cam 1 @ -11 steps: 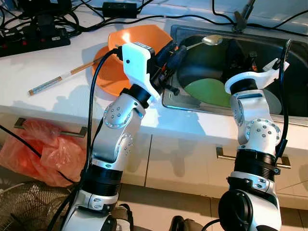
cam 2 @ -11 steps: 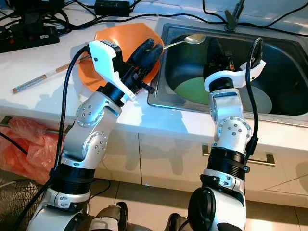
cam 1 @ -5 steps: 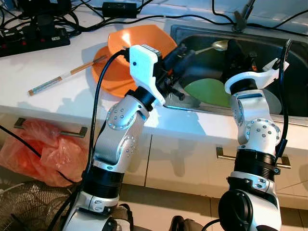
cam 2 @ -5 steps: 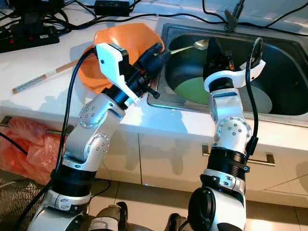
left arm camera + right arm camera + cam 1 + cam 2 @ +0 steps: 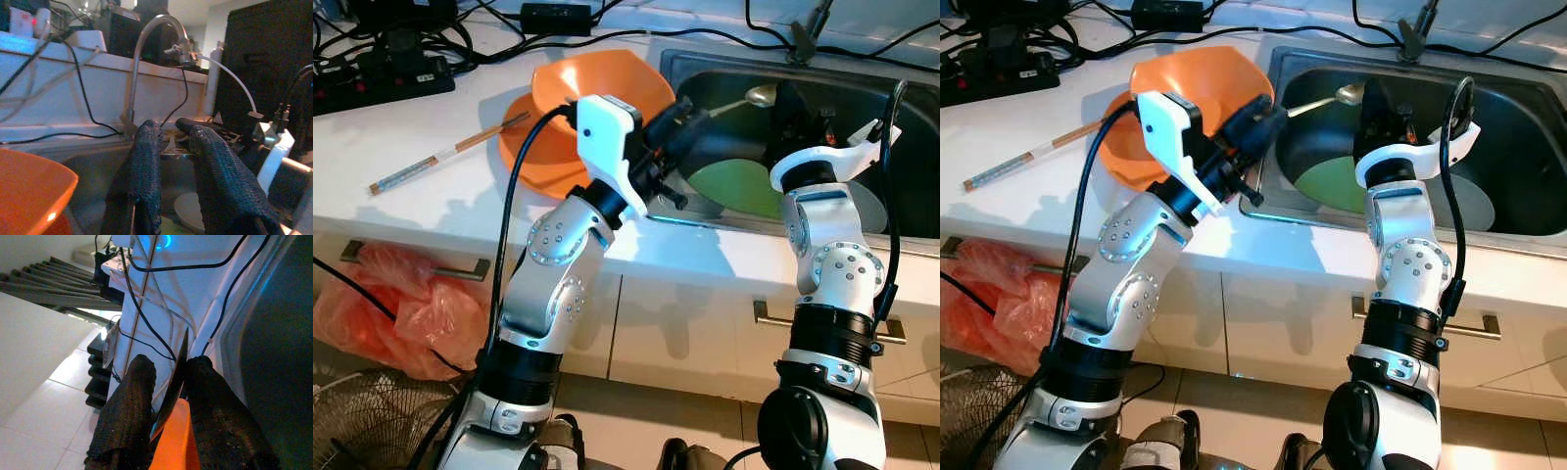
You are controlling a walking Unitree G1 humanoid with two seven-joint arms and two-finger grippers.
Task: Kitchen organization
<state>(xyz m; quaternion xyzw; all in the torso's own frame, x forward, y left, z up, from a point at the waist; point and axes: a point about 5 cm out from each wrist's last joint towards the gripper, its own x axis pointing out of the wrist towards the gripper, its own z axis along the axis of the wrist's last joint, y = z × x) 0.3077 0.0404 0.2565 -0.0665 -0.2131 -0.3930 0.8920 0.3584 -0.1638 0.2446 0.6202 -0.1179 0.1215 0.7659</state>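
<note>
Spoon gripped by left gripper over sink. Right gripper clamped on thin dark tool.

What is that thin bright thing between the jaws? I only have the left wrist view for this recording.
Observer: A metal spoon. The left gripper holds its handle, with the spoon's bowl out over the steel sink.
Operator: What lies below the spoon?
Observer: A green round plate, lying flat on the sink floor.
Operator: Where is the other arm?
Observer: The right gripper is over the sink, its jaws shut on a thin dark blade.
</note>
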